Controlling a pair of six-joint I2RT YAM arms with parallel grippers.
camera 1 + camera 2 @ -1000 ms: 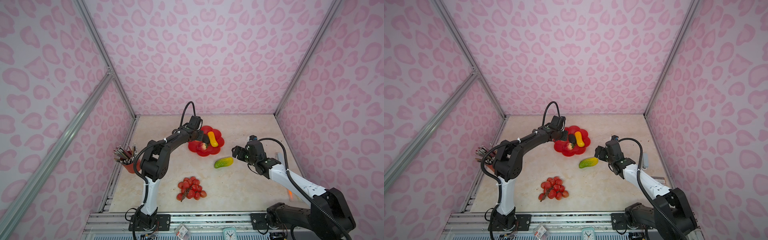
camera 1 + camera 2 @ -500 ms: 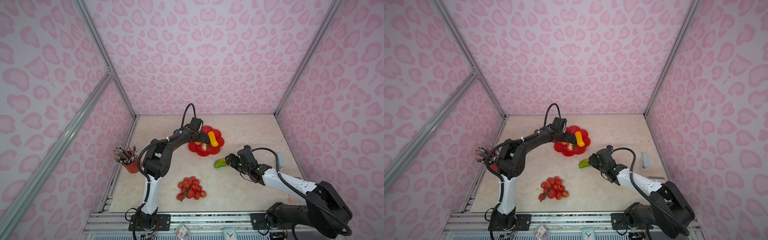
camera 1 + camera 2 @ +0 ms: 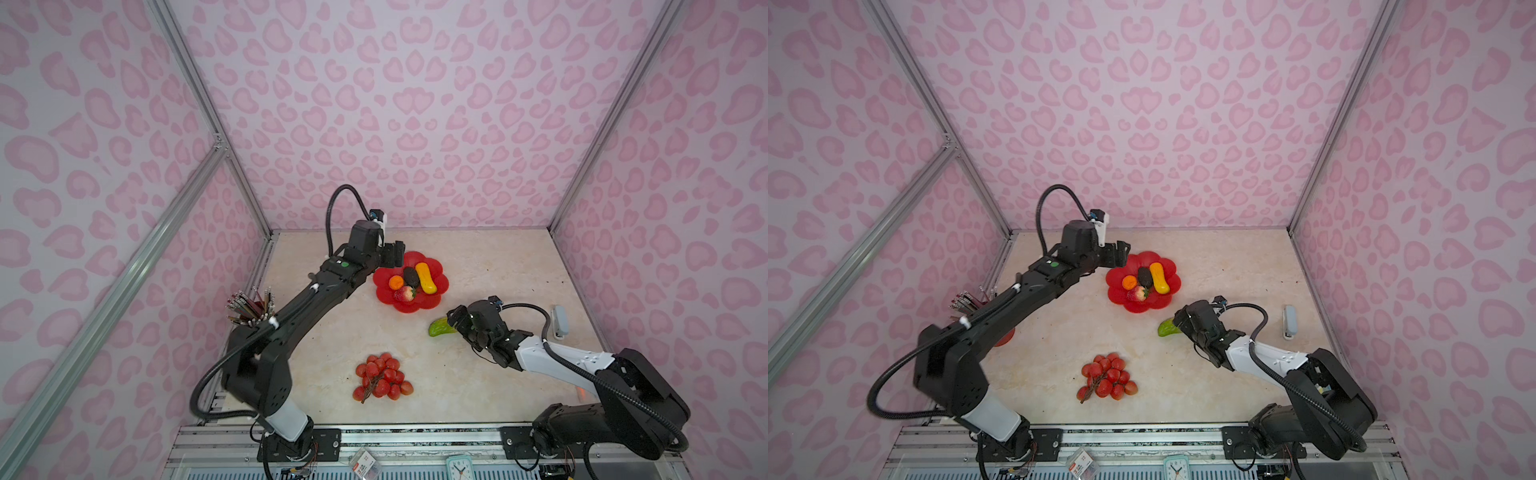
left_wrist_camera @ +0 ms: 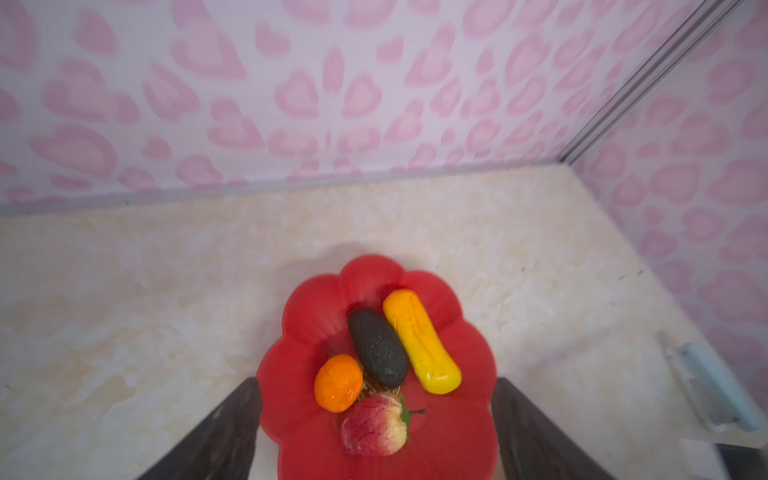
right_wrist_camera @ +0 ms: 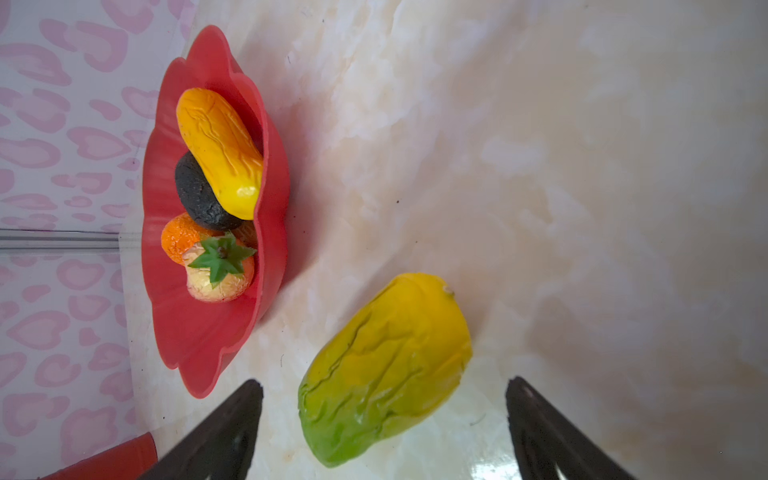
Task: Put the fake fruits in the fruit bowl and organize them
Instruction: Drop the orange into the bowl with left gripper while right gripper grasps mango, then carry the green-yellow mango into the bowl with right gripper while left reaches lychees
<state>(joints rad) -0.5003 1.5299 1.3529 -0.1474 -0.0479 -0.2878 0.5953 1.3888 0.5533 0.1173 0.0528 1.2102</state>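
Note:
The red fruit bowl (image 3: pixel 415 306) (image 4: pixel 440 436) holds a small orange (image 3: pixel 396 282), a dark avocado (image 3: pixel 411 276), a yellow-orange oblong fruit (image 3: pixel 427 277) and a strawberry (image 3: pixel 404 294). My left gripper (image 3: pixel 397 253) (image 4: pixel 375 380) hovers open at the bowl's far-left rim and holds nothing. On the table right of the bowl lies the green-yellow oblong fruit (image 3: pixel 439 328) (image 5: pixel 386 365). My right gripper (image 3: pixel 455 321) (image 5: pixel 384 381) is open, with a finger on each side of this fruit and a gap on both sides. The red grape bunch (image 3: pixel 380 376) lies near the front.
A red pencil cup (image 3: pixel 253 309) stands at the left edge beside my left arm. A pale blue stapler (image 3: pixel 559 321) lies by the right wall. Pink patterned walls close in three sides.
My left gripper has opened and drawn back off the bowl, uncovering the orange and avocado. My right gripper has moved left and down until its fingers flank the green-yellow fruit.

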